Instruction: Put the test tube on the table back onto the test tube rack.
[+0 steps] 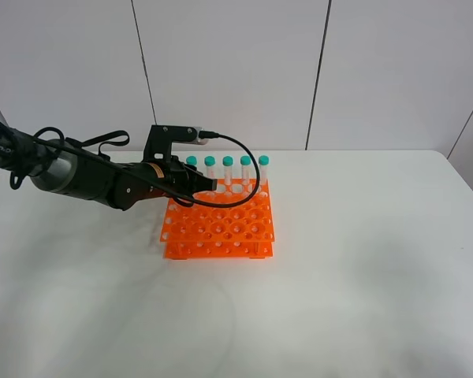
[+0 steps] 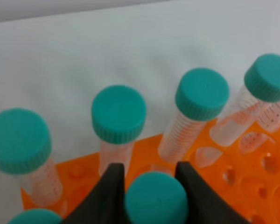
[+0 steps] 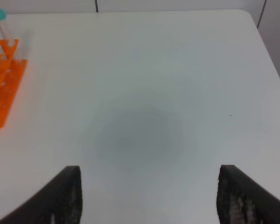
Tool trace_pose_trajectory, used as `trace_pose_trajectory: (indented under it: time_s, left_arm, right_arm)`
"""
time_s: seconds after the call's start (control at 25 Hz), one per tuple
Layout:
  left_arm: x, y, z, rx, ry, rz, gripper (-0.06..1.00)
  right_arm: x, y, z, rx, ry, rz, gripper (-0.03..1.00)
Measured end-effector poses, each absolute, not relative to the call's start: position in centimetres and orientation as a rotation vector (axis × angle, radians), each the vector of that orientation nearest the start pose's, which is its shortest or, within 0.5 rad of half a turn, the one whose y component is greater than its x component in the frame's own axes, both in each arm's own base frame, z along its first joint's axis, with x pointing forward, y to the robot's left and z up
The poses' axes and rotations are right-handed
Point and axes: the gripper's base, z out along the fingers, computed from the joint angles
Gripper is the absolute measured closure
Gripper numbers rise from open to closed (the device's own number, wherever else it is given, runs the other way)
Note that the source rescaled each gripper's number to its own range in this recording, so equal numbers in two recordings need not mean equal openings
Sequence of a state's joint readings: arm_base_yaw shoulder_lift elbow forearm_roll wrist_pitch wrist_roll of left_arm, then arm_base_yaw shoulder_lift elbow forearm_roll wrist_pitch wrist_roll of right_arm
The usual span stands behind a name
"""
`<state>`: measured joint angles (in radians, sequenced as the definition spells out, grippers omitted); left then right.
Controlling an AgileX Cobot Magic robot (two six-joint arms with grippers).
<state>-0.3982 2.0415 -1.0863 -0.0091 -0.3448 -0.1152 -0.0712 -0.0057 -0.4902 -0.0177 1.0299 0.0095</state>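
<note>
Over the rack (image 1: 219, 224), your left gripper (image 2: 150, 179) flanks a tube (image 2: 155, 198), grip unclear; right gripper (image 3: 147, 196) gapes.

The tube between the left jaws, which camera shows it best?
The left wrist view: the test tube's teal cap fills the gap between the two black jaws, above the test tube rack. The exterior high view hides it behind the left gripper. The right wrist view shows only the rack's edge with a teal-capped tube standing in it, and bare table.

A white panelled wall (image 1: 236, 71), divided by thin dark seams, is seen behind the bench. A black cable (image 1: 248, 169) is looped in an arc above the rear row of tubes.
</note>
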Motion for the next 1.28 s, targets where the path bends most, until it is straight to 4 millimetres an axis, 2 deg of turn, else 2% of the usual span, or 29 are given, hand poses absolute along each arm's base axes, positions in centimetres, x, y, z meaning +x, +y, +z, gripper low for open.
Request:
trace_pose_trajectory:
  time_s: [0.36, 0.72, 1.0, 1.28]
  left_arm:
    - [38.6, -16.3, 13.7, 0.285, 2.096, -0.313, 0.86]
    - [38.0, -16.2, 16.8, 0.288, 2.088, -0.319, 0.85]
    - [37.0, -15.9, 20.3, 0.257, 2.073, -0.344, 0.85]
    - [36.6, -15.8, 20.4, 0.269, 2.125, -0.332, 0.85]
  right_arm:
    - [-0.3, -0.1, 27.7, 0.082, 2.016, -0.060, 0.38]
    - [-0.3, -0.1, 27.7, 0.082, 2.016, -0.060, 0.38]
    - [-0.3, -0.1, 27.7, 0.082, 2.016, -0.060, 0.38]
    - [-0.3, -0.1, 27.7, 0.082, 2.016, -0.060, 0.38]
